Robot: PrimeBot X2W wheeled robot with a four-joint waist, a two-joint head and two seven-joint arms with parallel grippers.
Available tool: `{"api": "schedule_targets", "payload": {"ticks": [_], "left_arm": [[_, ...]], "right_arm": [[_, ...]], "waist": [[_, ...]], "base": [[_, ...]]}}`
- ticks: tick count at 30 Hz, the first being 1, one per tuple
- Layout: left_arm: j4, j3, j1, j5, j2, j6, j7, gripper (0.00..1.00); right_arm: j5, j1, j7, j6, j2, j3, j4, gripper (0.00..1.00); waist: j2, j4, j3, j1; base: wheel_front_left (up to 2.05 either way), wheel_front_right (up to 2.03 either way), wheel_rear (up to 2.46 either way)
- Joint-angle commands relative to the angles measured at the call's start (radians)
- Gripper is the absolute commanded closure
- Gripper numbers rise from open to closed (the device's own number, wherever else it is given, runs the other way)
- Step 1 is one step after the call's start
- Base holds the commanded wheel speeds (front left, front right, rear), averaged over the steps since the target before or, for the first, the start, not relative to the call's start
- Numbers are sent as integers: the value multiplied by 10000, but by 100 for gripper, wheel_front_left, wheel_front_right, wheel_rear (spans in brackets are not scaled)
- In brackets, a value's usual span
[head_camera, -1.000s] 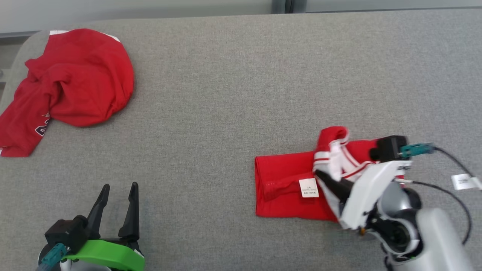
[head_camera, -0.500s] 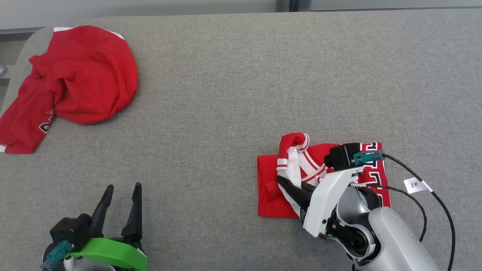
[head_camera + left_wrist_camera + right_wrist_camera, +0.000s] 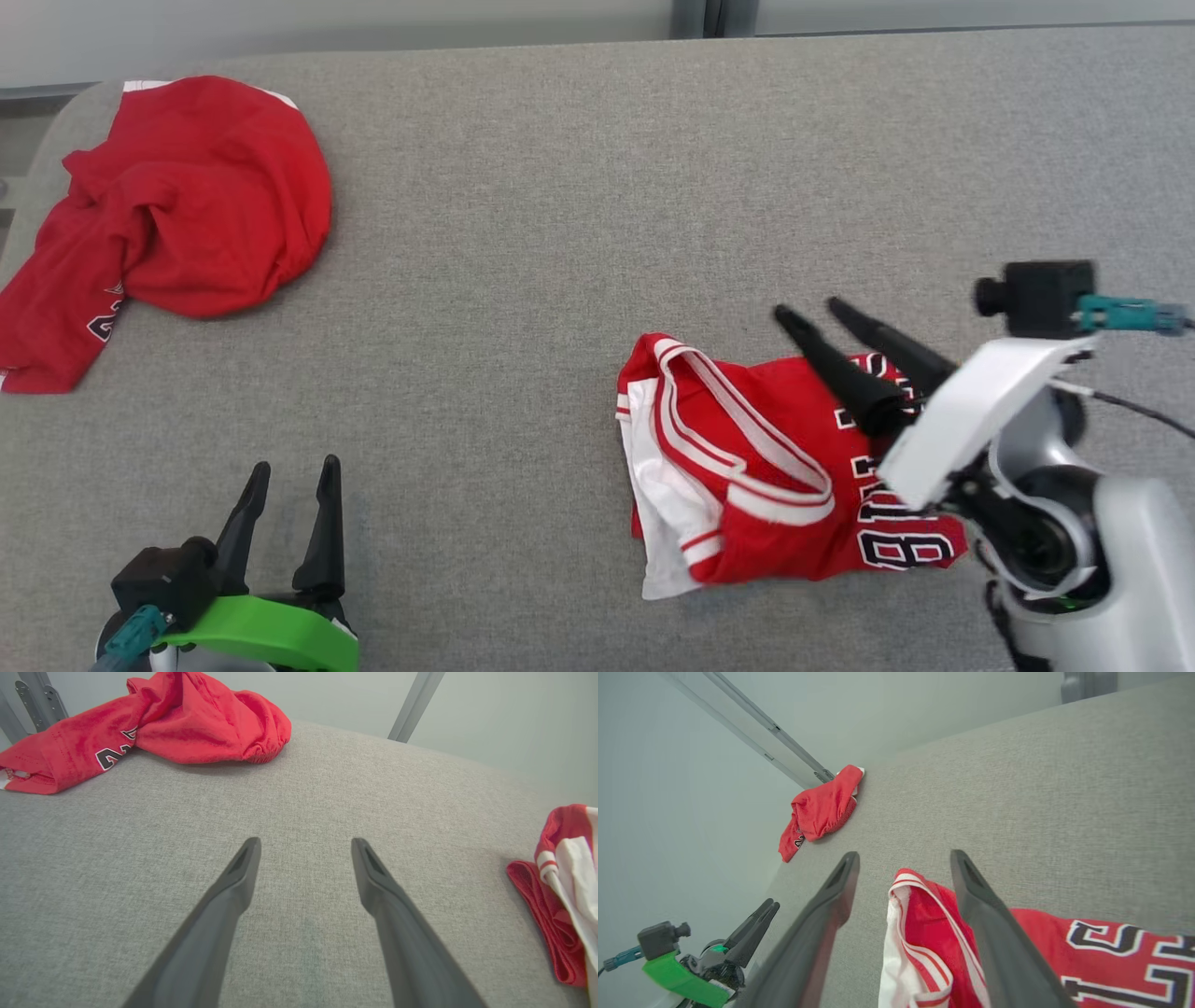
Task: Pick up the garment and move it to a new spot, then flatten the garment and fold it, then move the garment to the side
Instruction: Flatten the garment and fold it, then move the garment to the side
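Right gripper: 2 dark fingers spread wide with nothing between them, poised over the upper edge of the jersey and slanting up and to the left.
Why open: the spread fingers above a garment lying slack suggest a fold set down, with the hand clear of the cloth so it drags nothing out of shape.
Jersey: red with white trim and dark block lettering, lying in a loose folded bundle on the right half of the surface. A trimmed opening faces up, and white lining spills at the lower-left corner.
Stage: the folding looks largely done, if untidy. Moving it to the side appears to remain.
Left gripper: fingers wide and empty, low over bare fabric at the lower left, well apart from the jersey. It is probably parked there to leave the right arm room.
Surface: grey woven padding, which likely grips thin cloth enough to hold a fold.
Crumpled red shirt: heaped at the far left corner, well apart from both grippers and seemingly out of the work area.
Risk: the loose white flap could unfold when the bundle is lifted.
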Motion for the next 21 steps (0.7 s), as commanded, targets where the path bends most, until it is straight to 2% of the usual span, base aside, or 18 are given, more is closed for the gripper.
{"api": "schedule_targets", "payload": {"ticks": [1,4,10,13,21], "left_arm": [[-80,65,74,91,-8,19,-23,0],[-171,92,-19,91,-24,-40,-25,0],[-123,107,-181,120,3,-156,-25,0],[-85,115,-271,151,28,-187,-25,0],[-1,55,-448,201,-26,-276,-25,0]], "right_arm": [[-254,215,255,4,-74,-452,-127,0],[-836,638,1066,4,-467,-1458,-287,0],[-872,1496,1957,4,-1174,-2288,17,0],[-944,1612,2035,4,-1447,-2428,195,0],[-578,1165,2399,4,-1455,-2084,1051,0]], "waist": [[0,-33,101,0],[0,-41,331,0],[0,-87,735,0],[0,-92,824,0],[0,-29,966,0]], "base": [[0,0,0],[0,0,0],[0,0,0],[0,0,0],[0,0,0]]}}
